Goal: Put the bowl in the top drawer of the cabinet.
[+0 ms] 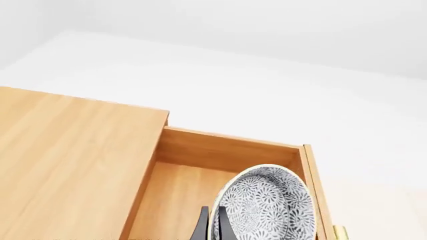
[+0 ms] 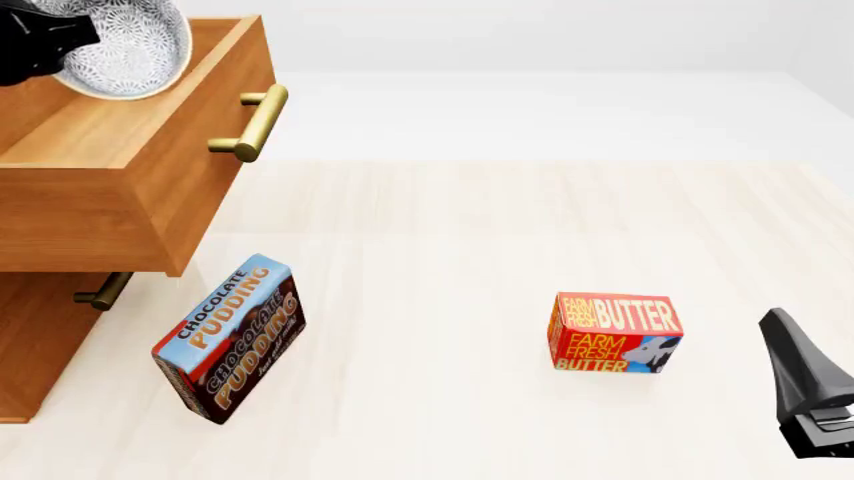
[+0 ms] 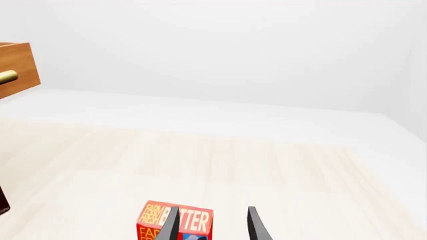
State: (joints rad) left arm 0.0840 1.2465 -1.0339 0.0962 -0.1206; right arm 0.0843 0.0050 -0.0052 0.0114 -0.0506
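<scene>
The left gripper (image 1: 211,225) pinches the bowl's (image 1: 267,207) rim, holding the tilted bowl above the open top drawer (image 2: 160,150) at far left. The right gripper (image 3: 210,222) is open, empty.

Bowl (image 2: 120,45): small, round, white with dense grey-blue floral pattern, tilted on edge above the open top drawer (image 2: 120,150), near its front panel. Top drawer: light-brown wood, brass bar handle, pulled fully out of the cabinet (image 2: 34,340); interior bare wood.
</scene>
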